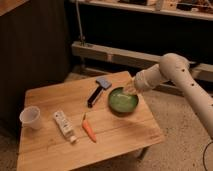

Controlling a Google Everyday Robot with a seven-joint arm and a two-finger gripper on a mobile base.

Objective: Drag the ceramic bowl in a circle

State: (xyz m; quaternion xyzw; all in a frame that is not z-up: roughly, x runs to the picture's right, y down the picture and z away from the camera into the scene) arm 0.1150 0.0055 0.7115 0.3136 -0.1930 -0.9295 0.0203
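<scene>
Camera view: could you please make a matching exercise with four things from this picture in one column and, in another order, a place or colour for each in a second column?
Things:
1. ceramic bowl
2. plastic cup
3. carrot
4. gripper

Places and colours:
A. white, near the left edge of the table as pictured
B. at the ceramic bowl's far rim
C. green and glossy, on the right part of the table
D. orange, lying just right of the white tube

Pairs: 1-C, 2-A, 3-D, 4-B
</scene>
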